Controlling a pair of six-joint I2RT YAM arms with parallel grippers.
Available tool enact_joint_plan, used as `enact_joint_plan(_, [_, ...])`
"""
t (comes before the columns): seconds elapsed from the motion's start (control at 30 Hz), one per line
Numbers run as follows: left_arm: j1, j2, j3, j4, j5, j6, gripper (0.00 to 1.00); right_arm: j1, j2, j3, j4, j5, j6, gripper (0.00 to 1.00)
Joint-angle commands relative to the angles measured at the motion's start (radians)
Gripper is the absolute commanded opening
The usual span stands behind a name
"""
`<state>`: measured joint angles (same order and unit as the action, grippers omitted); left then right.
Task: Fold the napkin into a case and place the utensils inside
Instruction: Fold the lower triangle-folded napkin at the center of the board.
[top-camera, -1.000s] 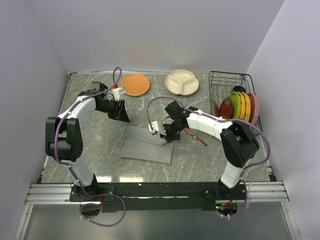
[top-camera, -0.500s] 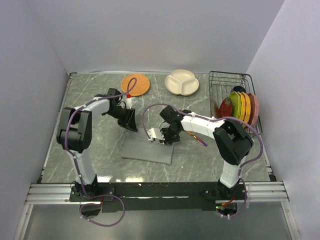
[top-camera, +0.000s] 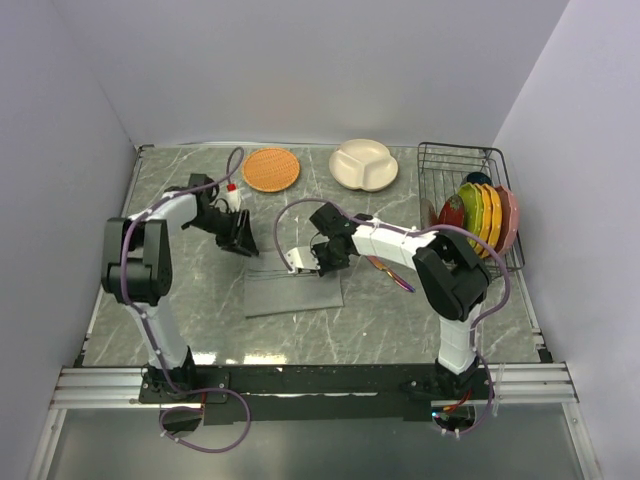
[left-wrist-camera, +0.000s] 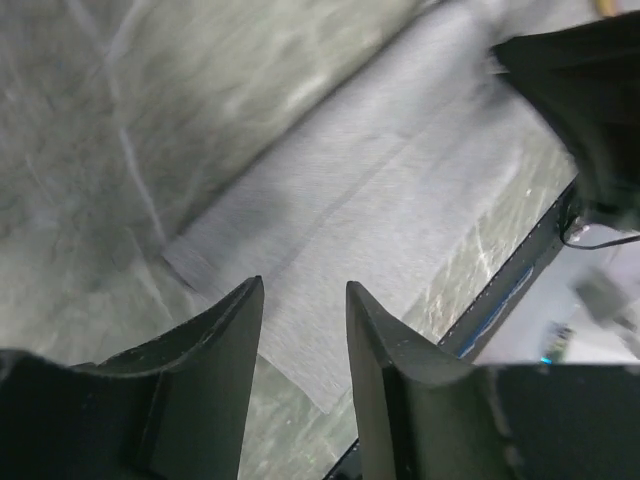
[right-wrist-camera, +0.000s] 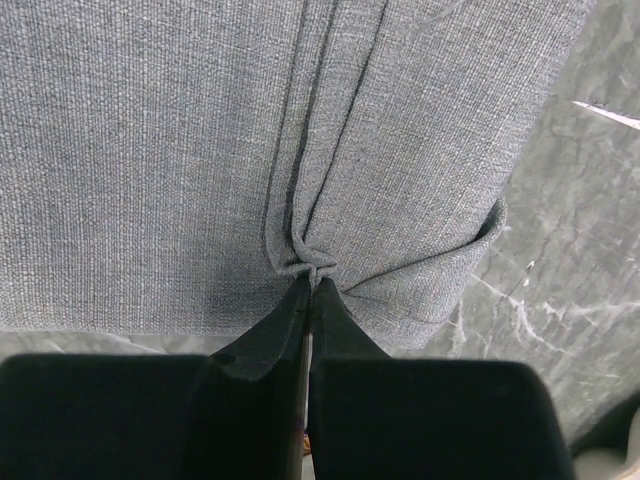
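The grey napkin (top-camera: 295, 293) lies folded into a flat band at the table's middle. My right gripper (top-camera: 322, 263) is at its far edge. In the right wrist view the gripper (right-wrist-camera: 311, 280) is shut on a pinched pleat of the napkin (right-wrist-camera: 150, 150), and cloth bunches at the tips. My left gripper (top-camera: 241, 241) is open and empty, above the table beyond the napkin's far left corner. In the left wrist view the gripper (left-wrist-camera: 303, 286) hovers over the napkin (left-wrist-camera: 380, 200). The purple knife (top-camera: 400, 280) and a bit of the gold spoon (top-camera: 381, 266) lie under my right arm.
A round orange woven mat (top-camera: 271, 169) and a cream divided plate (top-camera: 364, 164) sit at the back. A wire rack (top-camera: 455, 155) at the back right holds several coloured plates (top-camera: 480, 212). Side walls close in on both sides of the table.
My right gripper has moved slightly towards the back with cloth pinched, and the napkin now looks narrower. My left gripper reached towards the napkin, then drew back left.
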<state>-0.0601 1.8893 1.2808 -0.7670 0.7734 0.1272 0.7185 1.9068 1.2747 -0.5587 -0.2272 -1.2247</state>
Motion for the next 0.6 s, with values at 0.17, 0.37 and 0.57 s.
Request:
enact_joint_plan(0.17, [0.118,-0.389,-0.165,0.149,0.109,0.711,0.55,-0.034,-0.1,-0.138,0.121,-0.04,-0.102,0.0])
enact_joint_plan(0.37, [0.025,-0.403,-0.276,0.1,0.063,1.124,0.48,-0.036,-0.107,-0.144,0.144,-0.067,-0.133,0.0])
enact_joint_plan(0.57, [-0.079,-0.398,-0.379,0.268,0.003,1.14,0.42,-0.045,-0.117,-0.158,0.151,-0.077,-0.139,0.0])
